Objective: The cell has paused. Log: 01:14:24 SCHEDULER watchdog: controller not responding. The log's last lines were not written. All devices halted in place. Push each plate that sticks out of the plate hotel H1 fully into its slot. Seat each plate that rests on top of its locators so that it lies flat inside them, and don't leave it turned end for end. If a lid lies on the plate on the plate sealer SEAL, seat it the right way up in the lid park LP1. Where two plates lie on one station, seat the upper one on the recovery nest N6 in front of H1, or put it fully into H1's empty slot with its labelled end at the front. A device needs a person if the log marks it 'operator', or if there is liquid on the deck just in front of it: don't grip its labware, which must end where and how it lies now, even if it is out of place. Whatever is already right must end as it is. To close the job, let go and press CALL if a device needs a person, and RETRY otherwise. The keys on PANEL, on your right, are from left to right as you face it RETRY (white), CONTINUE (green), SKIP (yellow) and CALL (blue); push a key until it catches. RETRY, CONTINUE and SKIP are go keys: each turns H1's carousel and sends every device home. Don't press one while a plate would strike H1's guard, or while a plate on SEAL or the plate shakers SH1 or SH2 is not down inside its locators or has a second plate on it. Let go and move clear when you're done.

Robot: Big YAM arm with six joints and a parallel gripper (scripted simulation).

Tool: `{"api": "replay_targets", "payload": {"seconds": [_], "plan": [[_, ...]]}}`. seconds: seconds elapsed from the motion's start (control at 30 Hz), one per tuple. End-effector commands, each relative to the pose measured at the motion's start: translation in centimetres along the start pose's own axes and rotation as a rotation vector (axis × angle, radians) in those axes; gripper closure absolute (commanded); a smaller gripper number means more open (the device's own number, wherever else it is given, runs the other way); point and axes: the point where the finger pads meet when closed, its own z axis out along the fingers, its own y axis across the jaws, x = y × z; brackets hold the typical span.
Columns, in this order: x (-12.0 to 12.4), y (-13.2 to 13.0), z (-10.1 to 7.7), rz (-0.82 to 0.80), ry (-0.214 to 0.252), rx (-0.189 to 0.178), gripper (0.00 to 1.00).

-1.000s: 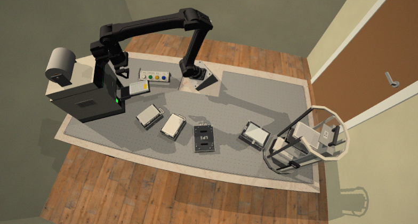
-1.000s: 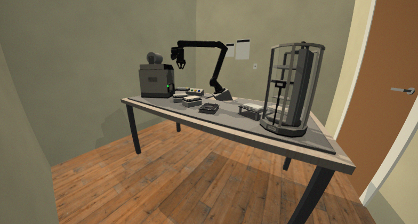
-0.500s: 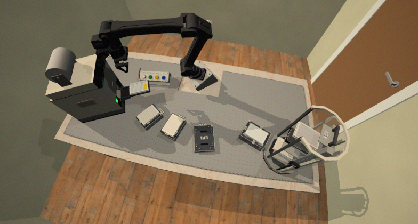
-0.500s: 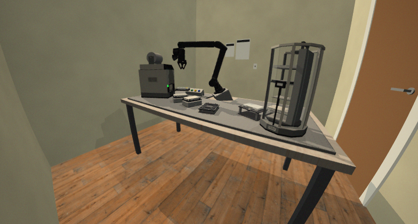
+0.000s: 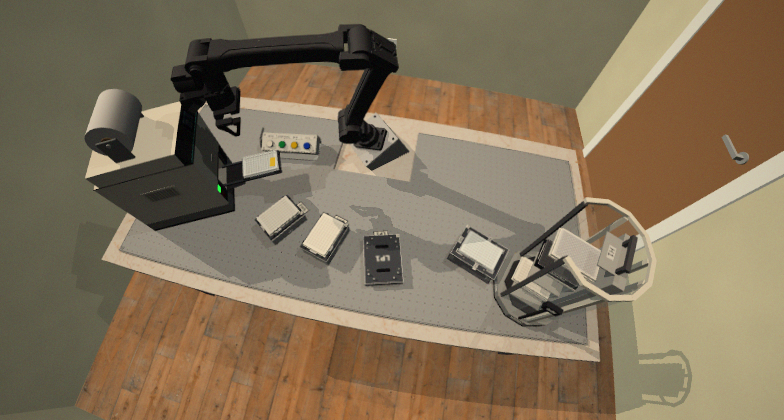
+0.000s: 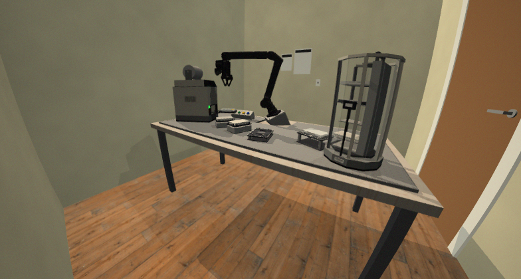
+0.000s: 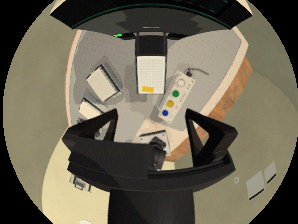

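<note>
My gripper (image 5: 227, 124) (image 6: 226, 83) (image 7: 151, 112) is open and empty. It hangs high in the air beside the top of the plate sealer SEAL (image 5: 164, 192) (image 6: 193, 103). Below it, a white plate (image 5: 260, 164) (image 7: 149, 70) with a yellow end lies on the sealer's tray. The key PANEL (image 5: 289, 142) (image 6: 243, 113) (image 7: 174, 99) stands just beyond the plate. Two shakers each carry a white plate: one (image 5: 280, 215) (image 6: 224, 119) (image 7: 100, 83) near the sealer, the other (image 5: 325, 236) (image 6: 238, 123) beside it. The black lid park LP1 (image 5: 382, 259) (image 6: 260, 135) is bare.
A nest with a white plate (image 5: 478, 251) (image 6: 314, 133) stands in front of the plate hotel H1 (image 5: 614, 290) (image 6: 365, 109) at the far end of the grey mat (image 5: 439, 170). The arm's base (image 5: 367, 139) stands beside the panel. A roll (image 5: 112, 120) tops the sealer.
</note>
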Motion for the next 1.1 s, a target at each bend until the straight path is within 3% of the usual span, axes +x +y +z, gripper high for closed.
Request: {"api": "replay_targets", "payload": {"seconds": [0.0, 0.97, 1.0, 1.07], "plan": [[0.39, 0.2, 0.58, 0.007, 0.03, -0.012, 0.0], [0.39, 0.2, 0.58, 0.007, 0.03, -0.012, 0.0], [-0.11, 0.24, 0.97, 0.002, 0.004, -0.007, 0.0], [-0.05, 0.24, 1.37, 0.001, 0.001, -0.005, 0.0]]}}
